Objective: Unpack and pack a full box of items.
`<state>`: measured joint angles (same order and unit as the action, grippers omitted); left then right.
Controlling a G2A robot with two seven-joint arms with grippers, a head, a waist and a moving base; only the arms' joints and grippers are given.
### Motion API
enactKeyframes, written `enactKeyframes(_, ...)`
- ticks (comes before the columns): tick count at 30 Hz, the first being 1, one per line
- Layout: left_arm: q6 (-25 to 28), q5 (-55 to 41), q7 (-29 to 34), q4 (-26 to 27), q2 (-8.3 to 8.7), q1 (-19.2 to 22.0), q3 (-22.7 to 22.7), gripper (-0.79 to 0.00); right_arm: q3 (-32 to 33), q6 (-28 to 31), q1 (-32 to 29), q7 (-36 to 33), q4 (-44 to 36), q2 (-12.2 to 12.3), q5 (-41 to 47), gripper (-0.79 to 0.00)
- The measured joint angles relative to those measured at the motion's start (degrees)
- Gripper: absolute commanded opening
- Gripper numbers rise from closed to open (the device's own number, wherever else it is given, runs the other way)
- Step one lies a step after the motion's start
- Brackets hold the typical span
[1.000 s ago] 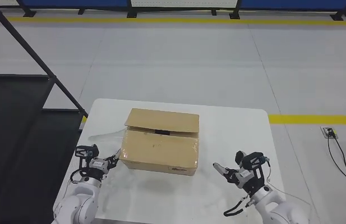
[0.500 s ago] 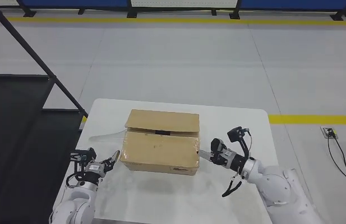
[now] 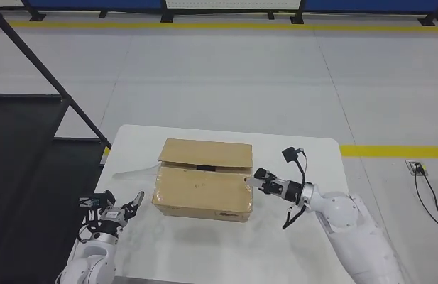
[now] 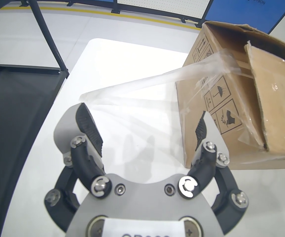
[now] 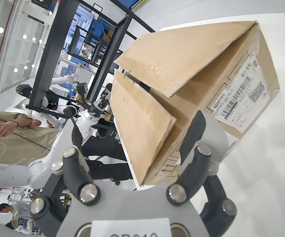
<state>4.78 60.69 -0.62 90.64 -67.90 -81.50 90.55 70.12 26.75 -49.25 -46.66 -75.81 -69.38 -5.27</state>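
The box sits in the middle of the counter, flaps nearly shut. The right pincer has come to the box's right end, released, astride the near flap; lifting likely follows. The left pincer, released too, has backed off the box's left end, where loose tape hangs out.

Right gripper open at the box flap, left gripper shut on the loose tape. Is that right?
No: the left gripper is open and holds nothing; the left wrist view shows the tape trailing from the box beyond it. The right gripper is open at the flap.
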Motion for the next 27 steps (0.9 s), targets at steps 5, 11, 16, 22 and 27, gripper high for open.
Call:
enactKeyframes(5, -0.11, 0.14, 0.09, -0.24, -0.11, 0.26, -0.33, 0.000, -0.53, 4.58, 0.57, -4.04, 1.43, 0.01, 6.56, 0.000)
enactKeyframes(11, 0.13, 0.62, -0.13, 0.23, -0.17, -0.03, -0.36, 0.000, 0.25, 9.24, -0.07, -11.25, 0.17, 0.68, 14.04, 0.000)
enactKeyframes(16, 0.64, -0.03, -1.02, 1.72, -0.18, -0.80, 0.49, 0.000, 1.21, 12.62, -1.98, -15.89, -3.24, 1.48, 17.10, 0.000)
enactKeyframes(22, 2.63, -1.25, -0.82, 3.56, -0.03, -1.58, 2.14, 0.000, 1.89, 13.71, -5.68, -17.19, -9.71, 2.86, 16.23, 0.000)
enactKeyframes(27, 7.13, -0.36, -2.09, 5.94, 0.34, -3.41, 3.87, 0.000, 1.42, 13.94, -8.36, -16.94, -13.83, 4.35, 13.01, 0.000)
